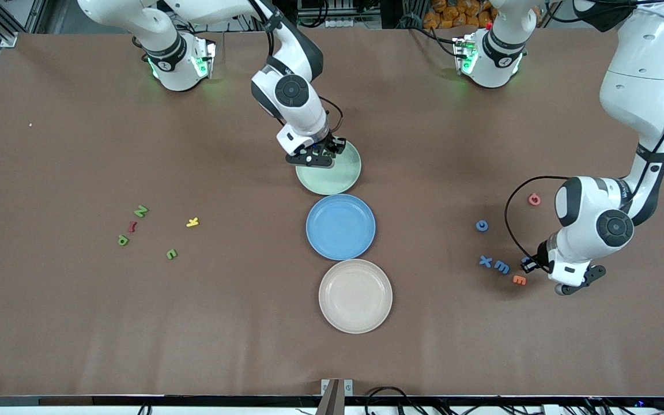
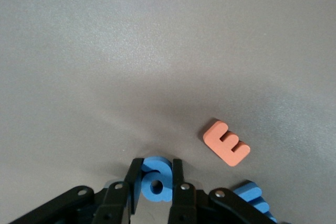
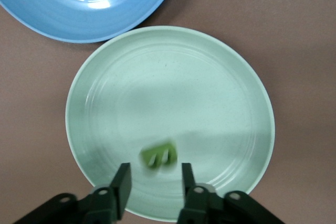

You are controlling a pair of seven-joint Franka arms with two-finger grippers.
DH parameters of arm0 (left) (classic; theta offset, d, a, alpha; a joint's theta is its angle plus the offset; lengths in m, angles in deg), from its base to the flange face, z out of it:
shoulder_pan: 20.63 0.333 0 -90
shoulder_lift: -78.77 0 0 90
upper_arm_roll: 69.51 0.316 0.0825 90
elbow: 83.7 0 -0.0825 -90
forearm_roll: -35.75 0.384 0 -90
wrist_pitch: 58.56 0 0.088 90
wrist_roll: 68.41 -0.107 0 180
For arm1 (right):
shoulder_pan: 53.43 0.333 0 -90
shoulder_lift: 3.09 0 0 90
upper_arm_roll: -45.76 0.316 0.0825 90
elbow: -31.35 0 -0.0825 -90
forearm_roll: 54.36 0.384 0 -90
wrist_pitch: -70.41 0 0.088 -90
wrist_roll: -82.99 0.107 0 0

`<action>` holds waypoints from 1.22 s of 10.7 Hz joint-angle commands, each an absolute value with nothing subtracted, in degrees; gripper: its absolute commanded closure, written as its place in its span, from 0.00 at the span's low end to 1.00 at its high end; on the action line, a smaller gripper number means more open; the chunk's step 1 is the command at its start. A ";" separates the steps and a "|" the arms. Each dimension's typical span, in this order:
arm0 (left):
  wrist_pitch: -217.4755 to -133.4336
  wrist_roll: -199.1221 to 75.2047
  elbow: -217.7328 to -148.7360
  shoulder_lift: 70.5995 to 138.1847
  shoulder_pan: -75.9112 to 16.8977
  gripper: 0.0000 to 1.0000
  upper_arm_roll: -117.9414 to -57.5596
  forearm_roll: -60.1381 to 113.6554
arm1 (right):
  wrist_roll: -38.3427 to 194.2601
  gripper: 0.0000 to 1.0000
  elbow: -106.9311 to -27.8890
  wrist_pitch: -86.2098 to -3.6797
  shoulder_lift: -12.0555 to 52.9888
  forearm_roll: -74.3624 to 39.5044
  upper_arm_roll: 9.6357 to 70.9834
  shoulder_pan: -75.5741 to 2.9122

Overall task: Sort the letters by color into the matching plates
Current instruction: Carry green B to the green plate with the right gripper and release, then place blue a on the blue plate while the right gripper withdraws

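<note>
Two arms: both at work over the bench (image 1: 78,323).
Right gripper (image 3: 152,184): over the green plate (image 3: 220,98), jaws apart, a blurred green letter (image 3: 157,156) just beneath them in the plate.
Left gripper (image 2: 156,184): down at the bench, jaws closed on a blue letter (image 2: 156,179).
Beside it: an orange E (image 2: 227,142).
Blue plate (image 1: 340,226): between green and cream plate (image 1: 355,295).

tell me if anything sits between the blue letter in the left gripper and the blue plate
Three blue letters lie on the table between them: an X, an M and a round one. All are flat, so carrying the held blue letter in the left gripper above them to the blue plate should clear them.
</note>
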State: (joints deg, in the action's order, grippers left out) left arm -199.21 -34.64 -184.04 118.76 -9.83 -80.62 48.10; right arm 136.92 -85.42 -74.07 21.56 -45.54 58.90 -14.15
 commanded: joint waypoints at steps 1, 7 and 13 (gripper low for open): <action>-199.27 -32.55 -184.60 117.36 -9.91 1.00 -80.85 49.90 | 139.07 0.00 -85.46 -73.38 20.30 -46.89 59.38 -14.84; -197.07 -27.03 -184.07 113.14 -12.98 1.00 -84.18 48.94 | 138.19 0.00 -84.84 -63.11 13.62 -46.98 59.29 -20.72; -196.98 -6.57 -181.52 114.01 -24.82 1.00 -89.38 49.11 | 126.78 0.00 -80.98 -49.56 7.21 -47.15 58.51 -33.82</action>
State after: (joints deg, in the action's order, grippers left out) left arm -197.89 -14.07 -182.85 114.15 -19.51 -89.69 48.10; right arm 130.86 -80.88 -51.42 10.02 -46.45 58.38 -30.62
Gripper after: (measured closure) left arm 0.731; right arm 0.000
